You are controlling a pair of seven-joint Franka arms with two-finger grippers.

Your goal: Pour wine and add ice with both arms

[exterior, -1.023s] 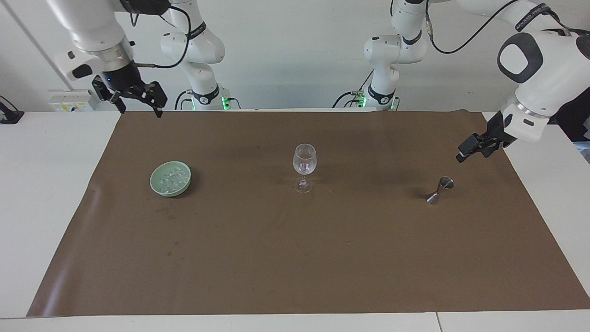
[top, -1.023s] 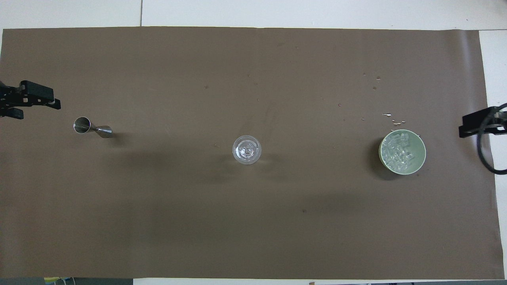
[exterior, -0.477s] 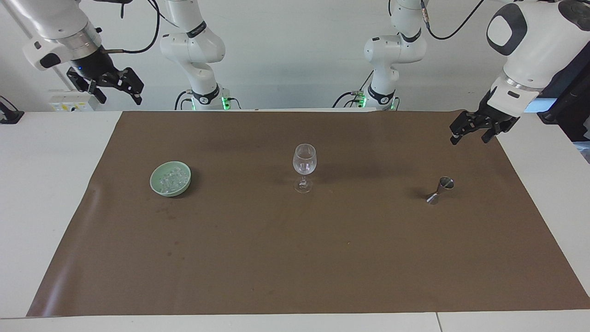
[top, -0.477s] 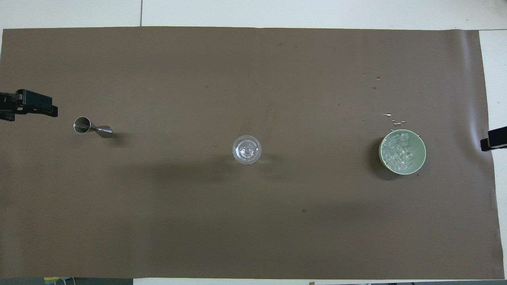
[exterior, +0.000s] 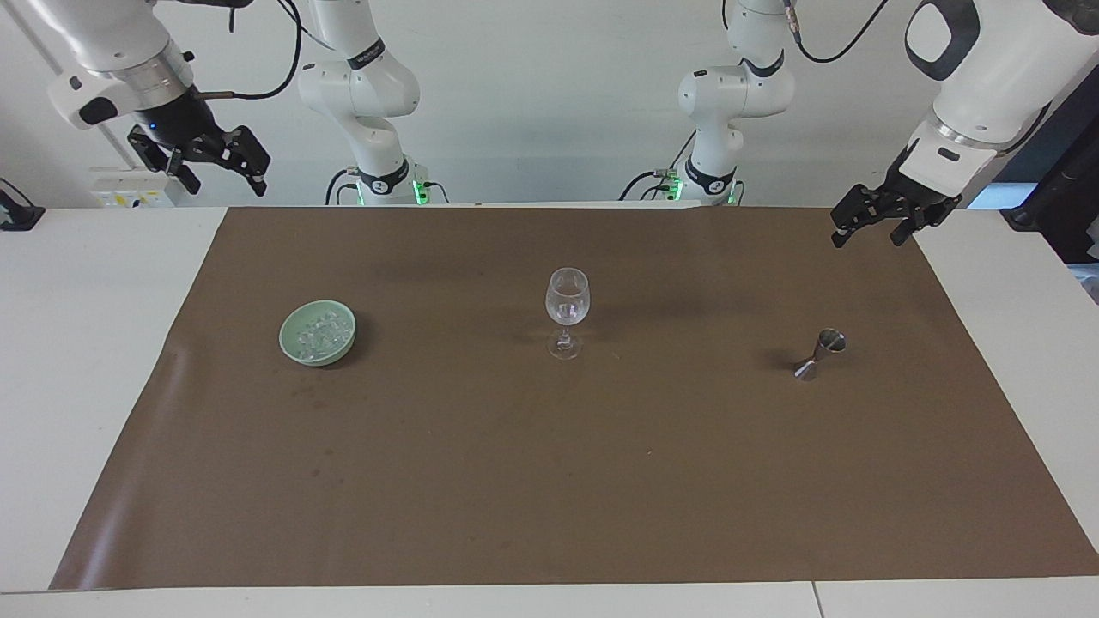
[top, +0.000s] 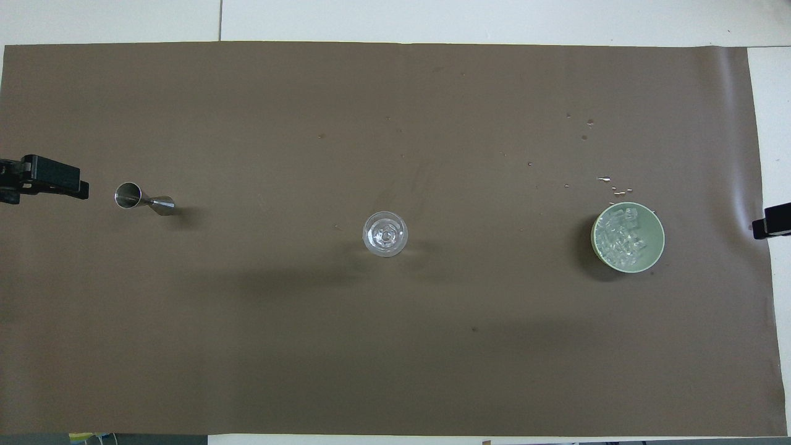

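A clear stemmed wine glass (exterior: 567, 309) (top: 385, 233) stands upright mid-mat. No wine shows as liquid; a small silvery jigger (exterior: 822, 354) (top: 143, 199) stands toward the left arm's end. Ice cubes (exterior: 316, 335) (top: 621, 238) fill a pale green bowl (exterior: 319, 357) (top: 660, 238) toward the right arm's end. My left gripper (exterior: 865, 239) (top: 49, 185) hangs open and empty over the mat's end, well above the jigger. My right gripper (exterior: 221, 182) (top: 772, 224) hangs open and empty, high over the table's edge past the bowl.
A brown mat (exterior: 549, 472) covers most of the white table (exterior: 86, 343). Small wet spots and chips (top: 612, 185) lie on the mat just farther from the robots than the bowl.
The left gripper has risen, and both have drawn back toward the robots and the table's ends, the left away from the jigger, the right away from the bowl. Glass, jigger and bowl have not moved.
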